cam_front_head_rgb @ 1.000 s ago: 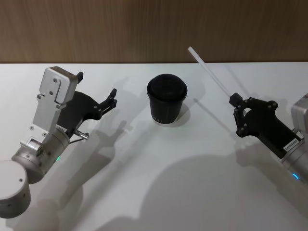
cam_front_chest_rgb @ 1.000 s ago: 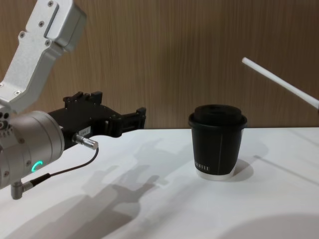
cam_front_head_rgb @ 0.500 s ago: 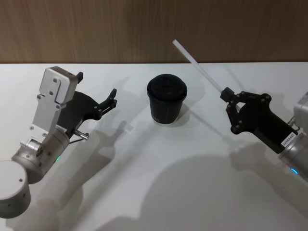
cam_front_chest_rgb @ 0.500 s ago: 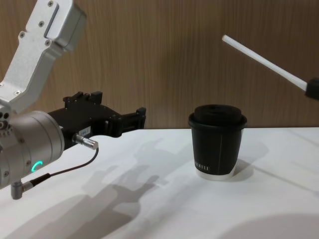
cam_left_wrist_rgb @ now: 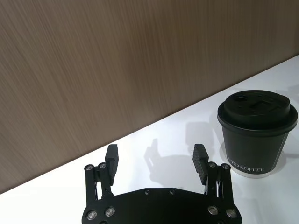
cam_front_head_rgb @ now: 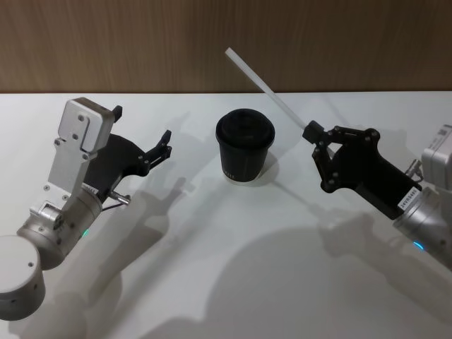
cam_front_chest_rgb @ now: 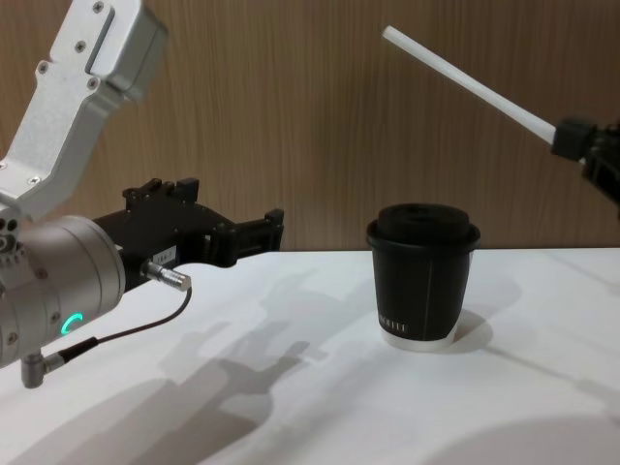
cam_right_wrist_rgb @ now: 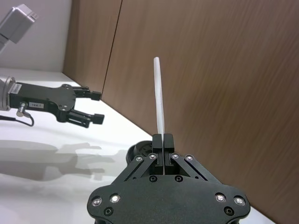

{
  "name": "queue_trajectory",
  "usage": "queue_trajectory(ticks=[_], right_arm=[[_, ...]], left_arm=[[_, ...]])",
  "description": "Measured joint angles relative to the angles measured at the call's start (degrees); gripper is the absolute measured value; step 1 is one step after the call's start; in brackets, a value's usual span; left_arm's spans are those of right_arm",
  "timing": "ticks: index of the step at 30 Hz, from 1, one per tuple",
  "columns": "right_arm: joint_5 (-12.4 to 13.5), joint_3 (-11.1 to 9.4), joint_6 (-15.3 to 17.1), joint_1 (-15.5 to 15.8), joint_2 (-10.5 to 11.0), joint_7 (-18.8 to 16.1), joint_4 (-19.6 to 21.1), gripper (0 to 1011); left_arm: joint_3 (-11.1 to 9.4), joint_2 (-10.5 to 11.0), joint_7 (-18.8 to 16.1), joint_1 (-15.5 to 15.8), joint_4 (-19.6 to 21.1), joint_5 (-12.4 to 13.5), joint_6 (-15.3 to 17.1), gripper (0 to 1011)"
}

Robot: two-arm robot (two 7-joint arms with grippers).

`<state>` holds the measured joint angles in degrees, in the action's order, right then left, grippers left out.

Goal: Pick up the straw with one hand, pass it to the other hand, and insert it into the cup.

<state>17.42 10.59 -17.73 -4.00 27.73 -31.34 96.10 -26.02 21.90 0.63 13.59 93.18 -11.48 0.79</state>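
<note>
My right tool (cam_front_head_rgb: pixel 311 132), clamped on the thin white plastic straw (cam_front_head_rgb: pixel 265 85), has swung it seemingly over the black ribbed paper cup (cam_front_head_rgb: pixel 244 145), toward my wide-open left tool (cam_front_head_rgb: pixel 143 122): handover nears.

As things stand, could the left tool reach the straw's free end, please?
Probably yes: the left tool is open, and the straw, clamped in the right tool, slants up toward it, higher than the cup, with nothing between.

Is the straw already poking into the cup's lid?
No, the right gripper holds the straw in the air above the cup, clear of it.
</note>
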Motion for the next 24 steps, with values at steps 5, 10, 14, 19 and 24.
queue_trajectory(ticks=[5, 10, 14, 19, 24], right_arm=[[0.11, 0.61, -0.09, -0.33, -0.10, -0.28, 0.38, 18], [0.18, 0.93, -0.14, -0.51, -0.14, -0.38, 0.60, 18], [0.23, 1.16, -0.18, -0.63, -0.16, -0.48, 0.76, 18], [0.27, 1.35, -0.22, -0.73, -0.18, -0.58, 0.87, 18], [0.30, 1.47, -0.26, -0.80, -0.21, -0.62, 0.95, 18]], left_arm=[[0.00, 0.00, 0.00, 0.00, 0.00, 0.00, 0.00, 1003], [0.01, 0.02, 0.29, -0.01, 0.08, -0.01, 0.00, 1003], [0.05, 0.27, 1.32, 0.03, 0.42, -0.27, -0.14, 1003], [0.26, 0.85, 3.55, 0.19, 1.37, -1.37, -0.73, 1003], [0.67, 1.35, 6.29, 0.34, 2.54, -3.19, -1.29, 1003]])
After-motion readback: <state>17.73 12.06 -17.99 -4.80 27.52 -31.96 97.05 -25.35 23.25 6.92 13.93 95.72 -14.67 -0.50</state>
